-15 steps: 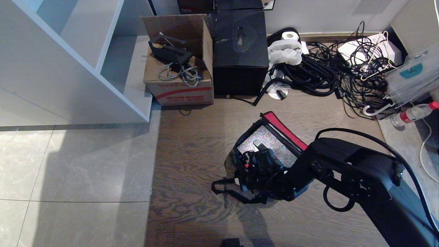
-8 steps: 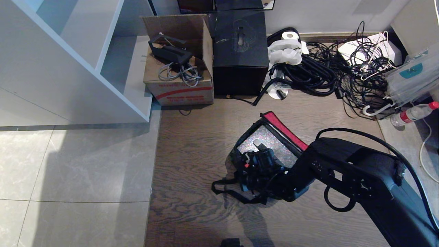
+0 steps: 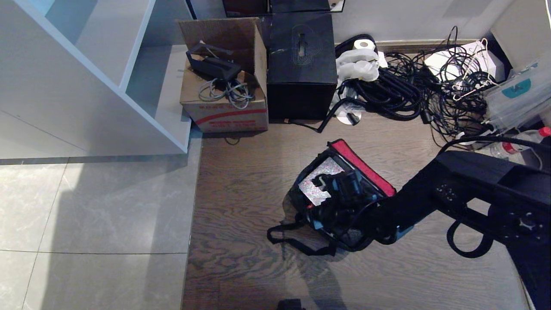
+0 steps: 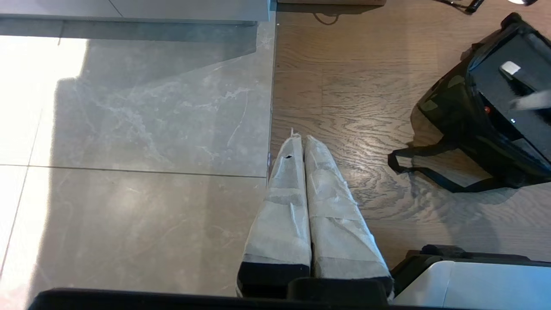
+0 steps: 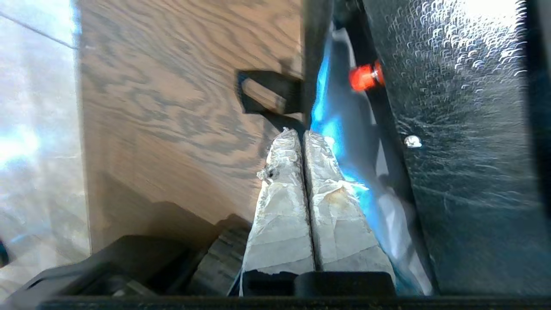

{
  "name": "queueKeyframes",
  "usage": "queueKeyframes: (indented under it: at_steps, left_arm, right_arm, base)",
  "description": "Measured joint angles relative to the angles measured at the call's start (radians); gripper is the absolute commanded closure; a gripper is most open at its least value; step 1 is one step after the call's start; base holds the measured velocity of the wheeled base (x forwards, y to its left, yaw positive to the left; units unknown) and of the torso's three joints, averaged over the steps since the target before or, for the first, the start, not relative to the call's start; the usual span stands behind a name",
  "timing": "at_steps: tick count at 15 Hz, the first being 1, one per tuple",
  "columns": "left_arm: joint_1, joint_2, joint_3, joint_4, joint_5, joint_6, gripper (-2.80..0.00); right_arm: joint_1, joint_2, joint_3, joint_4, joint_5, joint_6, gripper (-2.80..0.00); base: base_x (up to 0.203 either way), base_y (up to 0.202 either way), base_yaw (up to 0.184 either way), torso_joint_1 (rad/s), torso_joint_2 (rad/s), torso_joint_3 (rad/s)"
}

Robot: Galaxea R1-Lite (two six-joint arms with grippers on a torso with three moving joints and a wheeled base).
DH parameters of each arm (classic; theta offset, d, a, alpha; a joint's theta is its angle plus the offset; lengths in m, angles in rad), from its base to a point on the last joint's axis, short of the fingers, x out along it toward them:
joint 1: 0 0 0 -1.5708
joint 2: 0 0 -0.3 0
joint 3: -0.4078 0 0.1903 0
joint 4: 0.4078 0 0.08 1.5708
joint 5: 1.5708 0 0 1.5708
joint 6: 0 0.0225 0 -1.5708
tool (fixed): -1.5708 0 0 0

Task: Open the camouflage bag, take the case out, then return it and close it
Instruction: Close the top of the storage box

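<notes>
Right gripper [image 5: 303, 135] pinched shut at the open bag's rim.
Soft green-brown camouflage fabric bag [image 3: 301, 202] lies open on the wood floor [image 3: 241, 189]; nothing visibly held.

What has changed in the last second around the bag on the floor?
The right claw has closed and risen with its arm. The camouflage bag shifted, and less of its glittery inside shows. The carton, black box and cables stayed.

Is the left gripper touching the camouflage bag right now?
Apart. In the left wrist view the left gripper hangs over the floor seam, and bare wood floor shows between it and the camouflage bag.
</notes>
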Motion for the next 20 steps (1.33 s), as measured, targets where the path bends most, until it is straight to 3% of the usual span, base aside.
queueKeyframes:
  at_steps: [6,10,15,18,20]
  left_arm:
    - [-0.002,0.0,0.0,0.001,-0.001,0.0,0.0]
    - [-0.001,0.0,0.0,0.001,0.0,0.0,0.0]
    - [-0.001,0.0,0.0,0.001,0.0,0.0,0.0]
    - [-0.001,0.0,0.0,0.001,0.0,0.0,0.0]
    - [-0.001,0.0,0.0,0.001,0.0,0.0,0.0]
  right_arm:
    - [-0.014,-0.077,0.063,-0.016,0.034,-0.021,0.0]
    - [-0.17,-0.147,0.104,-0.018,0.075,0.008,0.0]
    - [-0.427,-0.272,0.231,0.046,0.146,0.213,0.0]
    - [-0.55,-0.303,0.27,0.155,0.183,0.235,0.0]
    - [-0.583,-0.287,0.257,0.193,0.209,0.238,0.0]
  base:
    - [0.0,0.0,0.0,0.0,0.0,0.0]
    - [0.0,0.0,0.0,0.0,0.0,0.0]
    - [0.0,0.0,0.0,0.0,0.0,0.0]
    - [0.0,0.0,0.0,0.0,0.0,0.0]
    - [0.0,0.0,0.0,0.0,0.0,0.0]
